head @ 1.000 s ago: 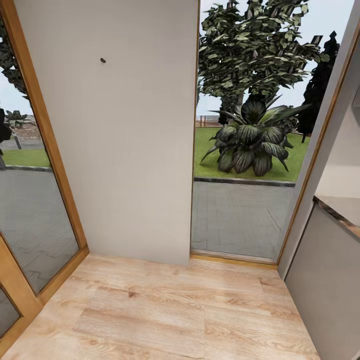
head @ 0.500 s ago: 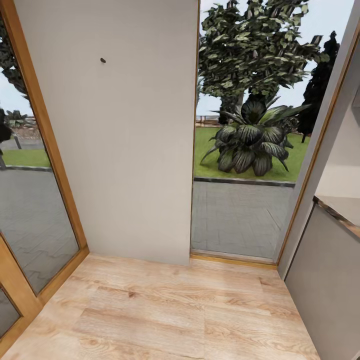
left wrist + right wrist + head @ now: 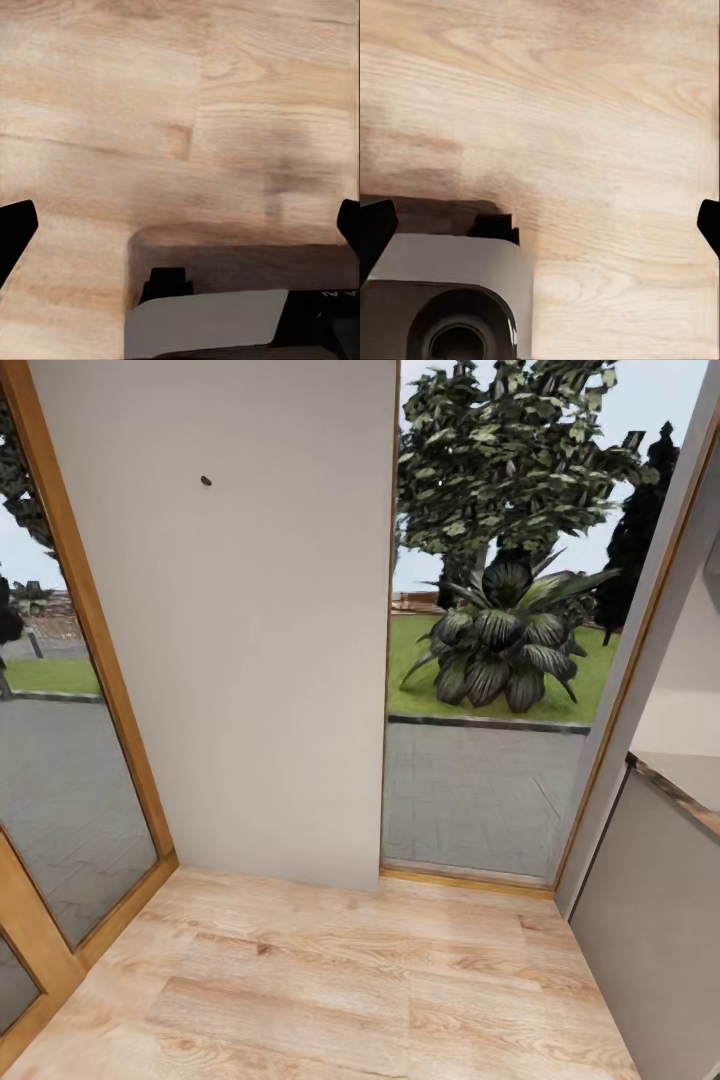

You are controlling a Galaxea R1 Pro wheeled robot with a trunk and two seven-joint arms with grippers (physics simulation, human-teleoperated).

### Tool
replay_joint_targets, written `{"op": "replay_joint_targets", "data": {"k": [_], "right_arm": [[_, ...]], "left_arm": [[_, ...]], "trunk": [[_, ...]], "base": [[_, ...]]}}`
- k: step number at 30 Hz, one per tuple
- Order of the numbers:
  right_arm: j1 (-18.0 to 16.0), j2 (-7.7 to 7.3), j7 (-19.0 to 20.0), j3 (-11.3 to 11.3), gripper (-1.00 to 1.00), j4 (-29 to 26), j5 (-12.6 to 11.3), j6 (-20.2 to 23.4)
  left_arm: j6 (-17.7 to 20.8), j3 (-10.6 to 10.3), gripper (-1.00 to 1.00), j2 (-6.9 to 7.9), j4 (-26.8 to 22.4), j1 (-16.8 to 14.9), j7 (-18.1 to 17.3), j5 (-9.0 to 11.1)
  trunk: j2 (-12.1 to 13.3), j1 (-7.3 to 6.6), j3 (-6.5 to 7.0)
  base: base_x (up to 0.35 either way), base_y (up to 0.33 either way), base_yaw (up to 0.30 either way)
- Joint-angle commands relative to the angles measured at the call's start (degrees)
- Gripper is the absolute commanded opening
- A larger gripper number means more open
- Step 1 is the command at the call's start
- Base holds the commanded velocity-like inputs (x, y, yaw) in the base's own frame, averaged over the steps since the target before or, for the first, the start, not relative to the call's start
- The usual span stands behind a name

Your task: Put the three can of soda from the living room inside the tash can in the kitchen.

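- Ahead: blank grey wall panel [image 3: 250,620], glass panes either side, leafy plant [image 3: 505,645] outside; grey counter [image 3: 665,880] at right.
- Left gripper [image 3: 180,225] spread wide over wood floor [image 3: 150,112], holding nothing.
- Right gripper [image 3: 540,221] likewise spread, robot base [image 3: 450,300] below.
- No can, bin here.

Head camera faces a wall [image 3: 240,660] corner; both wrist cameras look down at wood floor [image 3: 180,112].
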Motion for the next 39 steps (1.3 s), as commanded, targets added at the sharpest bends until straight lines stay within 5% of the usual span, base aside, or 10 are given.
{"op": "replay_joint_targets", "data": {"k": [1, 4, 12, 13, 17, 20, 25, 26, 39], "right_arm": [[-0.08, -0.13, 0.01, -0.02, 1.00, -1.92, -0.02, -0.07], [-0.30, -0.44, 0.55, -0.11, 1.00, -11.62, -0.11, -0.22], [-0.35, -0.58, 5.44, -0.63, 1.00, -24.84, -0.28, -0.24], [-0.24, -0.48, 7.09, -0.71, 1.00, -32.23, -0.36, 0.05], [-0.11, -0.51, 7.69, -0.72, 1.00, -39.12, -0.59, 0.38], [2.29, -0.69, 8.14, -1.37, 1.00, -51.51, -0.84, 0.26], [3.27, -0.77, 8.39, -3.40, 1.00, -53.50, -0.90, -0.16], [3.82, -0.85, 8.56, -4.95, 1.00, -54.11, -0.86, -2.65], [7.96, -0.91, 8.66, -5.80, 1.00, -55.08, -0.78, -9.70]], "left_arm": [[0.01, 0.00, 1.00, 0.01, -1.90, 0.01, 0.00, 0.02], [0.47, 0.11, 1.00, 0.04, -11.54, 0.00, -0.05, 0.12], [4.74, 0.12, 1.00, 0.00, -25.38, -0.01, -0.24, 0.25], [5.78, 0.07, 1.00, -0.02, -29.11, -0.01, -0.35, 0.27], [5.95, -0.03, 1.00, 0.01, -30.73, -0.01, -0.44, 0.27], [4.77, 0.17, 1.00, 0.54, -31.77, -0.01, -0.47, 0.28], [1.28, 0.35, 1.00, 0.77, -31.74, 0.00, -0.51, 0.28], [-2.15, 0.33, 1.00, 0.88, -32.20, 0.19, -0.60, 0.28], [-4.08, 0.33, 1.00, 0.86, -31.39, 0.36, -0.52, 0.02]], "trunk": [[0.00, 0.00, -0.01], [0.00, 0.00, -0.01], [0.00, 0.00, -0.01], [0.00, 0.00, -0.01], [0.00, 0.00, -0.01], [0.00, 0.00, -0.01], [0.00, 0.00, -0.01], [0.00, 0.00, -0.01], [0.00, 0.00, -0.01]], "base": [[0.000, 0.000, 0.000], [0.000, 0.000, 0.000], [0.000, 0.000, 0.000], [0.000, 0.000, 0.000], [0.000, 0.000, 0.000], [0.000, 0.000, 0.000], [0.000, 0.000, 0.000], [0.000, 0.000, 0.000], [0.000, 0.000, 0.000]]}}
